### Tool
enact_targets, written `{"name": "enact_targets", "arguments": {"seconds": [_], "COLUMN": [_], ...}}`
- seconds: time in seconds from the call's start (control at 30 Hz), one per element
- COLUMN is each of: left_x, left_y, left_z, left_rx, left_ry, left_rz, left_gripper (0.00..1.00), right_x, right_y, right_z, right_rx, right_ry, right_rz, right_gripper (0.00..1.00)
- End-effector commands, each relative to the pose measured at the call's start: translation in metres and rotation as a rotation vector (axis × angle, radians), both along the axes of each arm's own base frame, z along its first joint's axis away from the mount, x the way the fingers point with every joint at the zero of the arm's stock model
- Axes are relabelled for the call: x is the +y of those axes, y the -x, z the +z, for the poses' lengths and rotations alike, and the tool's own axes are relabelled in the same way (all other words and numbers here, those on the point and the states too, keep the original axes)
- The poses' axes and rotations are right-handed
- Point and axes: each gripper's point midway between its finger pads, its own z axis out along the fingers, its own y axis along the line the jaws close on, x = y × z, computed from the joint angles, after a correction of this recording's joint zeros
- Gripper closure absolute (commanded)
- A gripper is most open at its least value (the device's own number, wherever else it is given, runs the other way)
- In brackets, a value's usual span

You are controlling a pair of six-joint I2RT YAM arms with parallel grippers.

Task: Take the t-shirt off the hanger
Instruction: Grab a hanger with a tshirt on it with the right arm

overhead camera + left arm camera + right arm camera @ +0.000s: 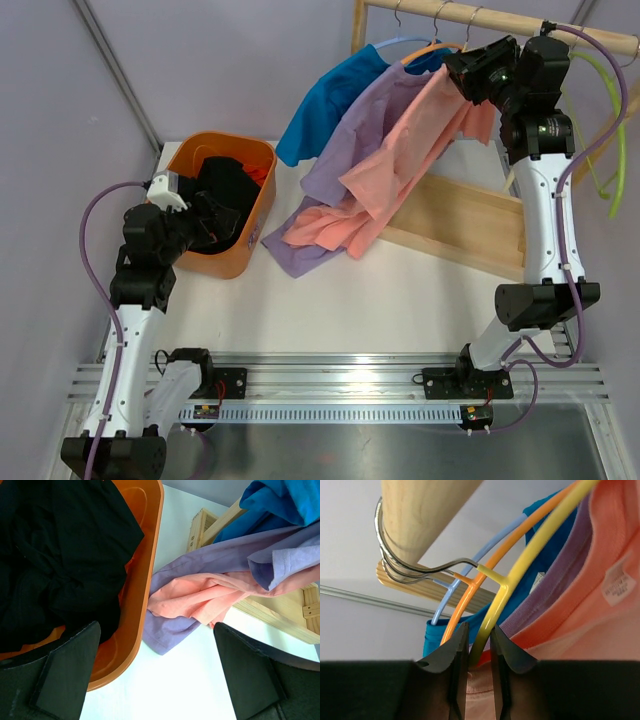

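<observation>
A salmon t-shirt (pixel 400 165) hangs on a yellow hanger (pixel 520 565) from the wooden rail (pixel 500 20), and its hem trails on the table. My right gripper (pixel 479 635) is shut on the yellow hanger's arm just below its neck, up by the rail in the top view (pixel 455 62). The salmon collar (pixel 600 620) lies right beside the fingers. My left gripper (pixel 155 680) is open and empty, above the orange basket (pixel 145 580). It also shows in the top view (pixel 165 190).
A purple t-shirt (pixel 345 150) on an orange hanger (pixel 470 592) and a blue t-shirt (pixel 330 100) on a light-blue hanger (pixel 445 600) hang behind. Black clothes (pixel 60 555) fill the basket. The rack's wooden base (pixel 460 225) lies at right. A green hanger (pixel 618 110) hangs far right.
</observation>
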Motion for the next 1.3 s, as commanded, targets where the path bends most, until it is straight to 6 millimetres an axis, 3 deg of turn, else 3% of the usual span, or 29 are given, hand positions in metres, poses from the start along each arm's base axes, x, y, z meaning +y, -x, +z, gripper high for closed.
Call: {"name": "enact_targets", "arguments": {"seconds": [0.0,0.3,0.43,0.57,1.0,1.27], "left_x": [-0.004,-0.015,-0.019,-0.022,-0.038,-0.060], "left_y": [0.004,0.009,0.011,0.011,0.023,0.046], "left_z": [0.012,0.026,0.032,0.033,0.053,0.064], "left_rx": [-0.039,-0.077,-0.099,-0.100,-0.157,-0.192], "left_ry": [0.013,0.039,0.042,0.046,0.078,0.086], "left_rz": [-0.026,-0.089,-0.118,-0.130,-0.235,-0.372], "left_gripper": [0.01,0.01,0.01,0.01,0.01,0.01], "right_x": [0.001,0.001,0.003,0.003,0.019,0.029], "right_y": [0.012,0.025,0.043,0.053,0.088,0.136], "right_z": [0.014,0.045,0.076,0.088,0.081,0.047], "right_rx": [-0.050,-0.172,-0.267,-0.301,-0.303,-0.300], "right_ry": [0.073,0.164,0.207,0.227,0.253,0.405], "right_rz": [-0.013,0.004,0.021,0.024,0.146,0.273], "right_gripper": [0.78,1.00,1.00,1.00,1.00,1.00]}}
